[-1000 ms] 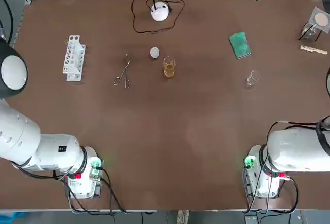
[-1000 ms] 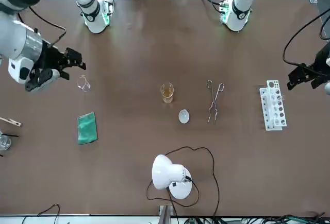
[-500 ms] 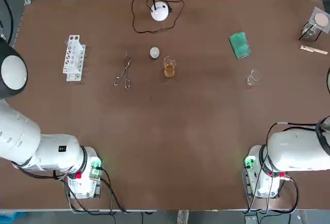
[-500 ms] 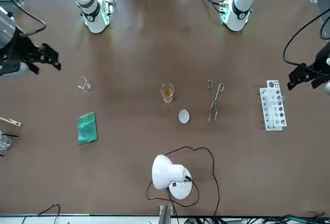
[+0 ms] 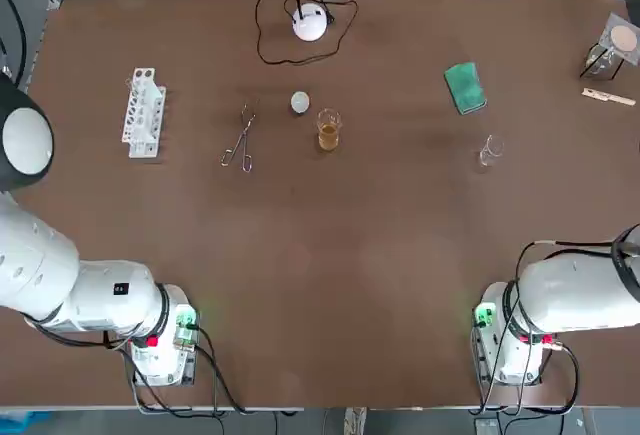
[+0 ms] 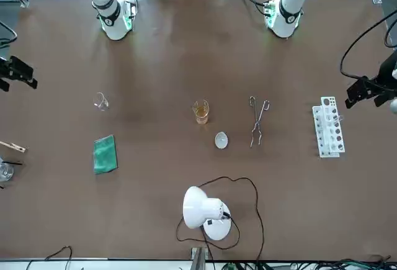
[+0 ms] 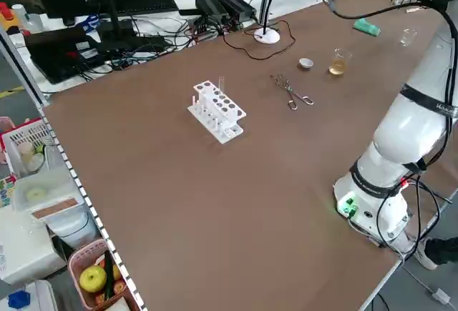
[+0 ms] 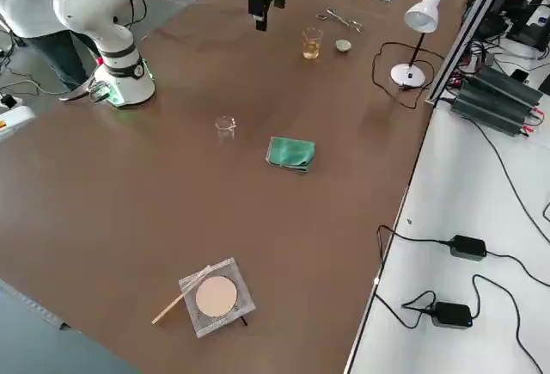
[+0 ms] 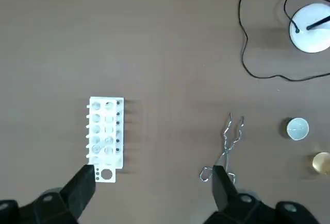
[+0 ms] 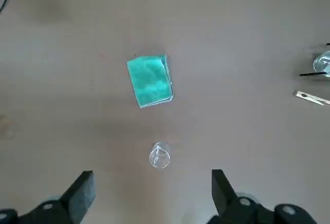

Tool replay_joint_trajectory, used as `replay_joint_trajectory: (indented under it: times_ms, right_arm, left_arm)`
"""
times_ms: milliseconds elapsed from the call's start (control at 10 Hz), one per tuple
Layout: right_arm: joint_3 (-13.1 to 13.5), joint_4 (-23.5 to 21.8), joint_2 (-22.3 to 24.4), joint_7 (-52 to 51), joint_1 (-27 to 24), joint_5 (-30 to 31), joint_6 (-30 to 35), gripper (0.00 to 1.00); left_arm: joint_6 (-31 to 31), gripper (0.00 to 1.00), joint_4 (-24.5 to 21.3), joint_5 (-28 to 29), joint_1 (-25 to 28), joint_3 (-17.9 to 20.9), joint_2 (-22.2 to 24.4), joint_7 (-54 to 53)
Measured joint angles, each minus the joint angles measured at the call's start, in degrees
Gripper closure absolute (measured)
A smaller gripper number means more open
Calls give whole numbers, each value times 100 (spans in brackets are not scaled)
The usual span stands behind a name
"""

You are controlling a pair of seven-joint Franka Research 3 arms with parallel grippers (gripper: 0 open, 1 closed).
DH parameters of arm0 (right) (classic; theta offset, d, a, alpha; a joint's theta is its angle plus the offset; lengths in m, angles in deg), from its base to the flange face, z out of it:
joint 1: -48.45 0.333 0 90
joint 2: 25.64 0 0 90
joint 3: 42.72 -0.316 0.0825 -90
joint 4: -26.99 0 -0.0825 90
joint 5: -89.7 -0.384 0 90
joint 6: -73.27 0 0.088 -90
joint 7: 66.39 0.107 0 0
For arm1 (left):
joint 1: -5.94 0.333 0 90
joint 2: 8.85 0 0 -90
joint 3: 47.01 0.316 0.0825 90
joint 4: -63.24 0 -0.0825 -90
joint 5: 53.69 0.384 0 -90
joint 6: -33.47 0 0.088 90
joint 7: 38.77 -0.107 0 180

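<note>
On the table (image 10: 247, 23), a glass (image 10: 159, 155) seemingly well clear of right tool (image 10: 149, 183), jaws apart

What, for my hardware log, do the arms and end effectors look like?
The left arm and right arm are glossy white rounded links with black cables and green-lit bases. The left end effector and right end effector are black, two-fingered.

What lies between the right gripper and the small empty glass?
Nothing. The right wrist view shows only bare table between the right gripper and the small empty glass; the front view agrees.
</note>
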State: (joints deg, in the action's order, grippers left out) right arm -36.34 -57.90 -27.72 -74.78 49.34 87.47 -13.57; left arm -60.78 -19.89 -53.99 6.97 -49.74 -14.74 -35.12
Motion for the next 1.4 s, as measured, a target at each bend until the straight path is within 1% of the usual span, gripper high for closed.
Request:
replay_joint_trajectory:
  times_ms: [300,600,1000,1400]
  right_arm:
    - [-32,0,-9,114,-61,0,53,0]
    - [-214,-9,-17,123,-191,0,54,0]
    - [-308,-32,-71,127,-119,0,42,0]
    - [-312,-40,-80,132,-118,0,7,0]
  left_arm:
    - [0,0,0,0,-1,-1,0,0]
    - [8,0,-5,0,-9,-5,-6,0]
    - [34,0,-17,0,-11,-8,-14,-23]
    - [36,0,-17,0,-17,-11,-15,-24]
